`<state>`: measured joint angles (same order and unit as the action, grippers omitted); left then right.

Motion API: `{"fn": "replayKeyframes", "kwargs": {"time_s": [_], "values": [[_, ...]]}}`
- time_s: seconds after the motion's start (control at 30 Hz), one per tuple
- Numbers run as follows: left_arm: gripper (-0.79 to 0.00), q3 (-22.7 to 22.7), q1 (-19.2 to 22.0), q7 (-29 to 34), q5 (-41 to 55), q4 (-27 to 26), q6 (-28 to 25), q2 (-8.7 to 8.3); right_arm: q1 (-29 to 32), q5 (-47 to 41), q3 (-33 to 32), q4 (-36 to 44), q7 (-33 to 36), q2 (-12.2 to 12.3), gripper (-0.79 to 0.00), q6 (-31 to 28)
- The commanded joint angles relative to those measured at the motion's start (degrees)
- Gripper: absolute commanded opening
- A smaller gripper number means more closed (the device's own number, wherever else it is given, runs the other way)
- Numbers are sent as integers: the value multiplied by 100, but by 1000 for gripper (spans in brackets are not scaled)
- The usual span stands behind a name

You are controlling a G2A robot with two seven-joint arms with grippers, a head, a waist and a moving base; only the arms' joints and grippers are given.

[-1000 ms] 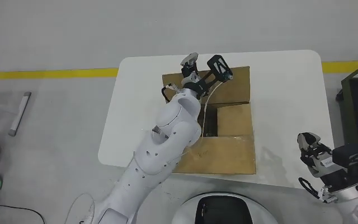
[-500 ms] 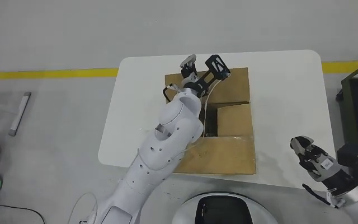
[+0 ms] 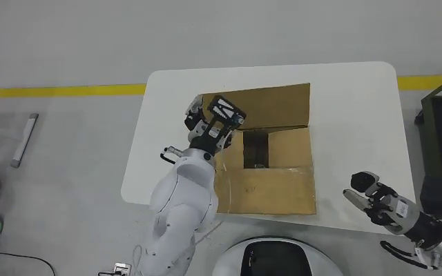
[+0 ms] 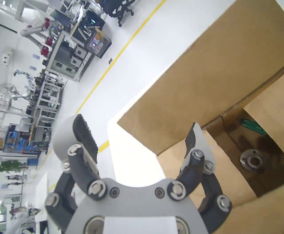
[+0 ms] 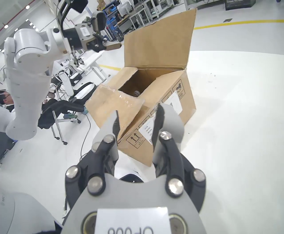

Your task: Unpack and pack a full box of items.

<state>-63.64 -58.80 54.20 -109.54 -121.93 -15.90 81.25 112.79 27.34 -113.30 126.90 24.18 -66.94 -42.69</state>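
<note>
Cardboard box (image 3: 276, 190) sits mid-tabletop (image 3: 345, 103); my left end effector (image 3: 210, 114) gapes empty over its left edge, and my right end effector (image 3: 356, 190) is spread and empty at the near right corner.

You have the white, round-cornered table (image 3: 359, 131) on a pale grey floor (image 3: 207, 34); a yellow line (image 3: 69, 90) runs along the floor at the table's far side and shows past both of its ends; a short white bar (image 3: 23, 140) lies on the floor well off the table's left end; a dark cabinet (image 3: 434, 131) stands just past its right end; a thin black cable (image 3: 21, 257) trails on the floor off its near left corner; beyond the yellow line from the table you can see metal equipment racks (image 4: 64, 57) and a black office chair (image 4: 121, 10).
</note>
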Motion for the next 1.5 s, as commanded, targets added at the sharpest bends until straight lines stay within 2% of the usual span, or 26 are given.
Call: {"fn": "replayKeyframes", "kwargs": {"time_s": [0.0,0.13,0.27,0.5,0.7,1.17,1.2,1.27,1.3,1.33,1.37,1.43,1.47], "values": [[0,-132,-455,81,23,-323,72,-24,-36,-124,65,5,-59,0,0,41],[0,-323,-1042,32,-97,-606,212,-62,-188,-116,221,-14,-44,15,0,142],[0,-490,-1274,-109,-143,-704,327,-77,-497,-51,560,-75,181,49,0,134],[0,-631,-1243,-212,-209,-756,220,-82,-1166,73,1310,-423,303,82,0,99],[0,-690,-1173,-216,-39,-740,184,-69,-1534,16,1665,-833,304,100,0,137],[0,-641,-1100,-246,-113,-638,-64,-63,-1620,-145,1841,-916,284,165,0,-10],[0,-645,-1097,-252,-112,-623,-65,-62,-1625,-160,1864,-911,291,169,-52,-1],[0,-664,-1103,-243,-117,-605,-44,-60,-1628,-377,1967,-920,361,179,-77,-17],[0,-668,-1106,-244,-114,-606,-45,-59,-1648,-404,1972,-915,441,190,-142,-17],[0,-672,-1111,-246,-114,-608,-48,-59,-1655,-439,1985,-912,529,201,-299,-12],[0,-678,-1117,-241,-114,-608,-54,-59,-1660,-482,1987,-906,592,211,-409,9],[0,-685,-1126,-246,-126,-614,-68,-59,-1657,-577,1993,-894,676,229,-468,-15],[0,-688,-1129,-250,-131,-616,-73,-59,-1647,-611,1986,-903,736,239,-539,0]]}}
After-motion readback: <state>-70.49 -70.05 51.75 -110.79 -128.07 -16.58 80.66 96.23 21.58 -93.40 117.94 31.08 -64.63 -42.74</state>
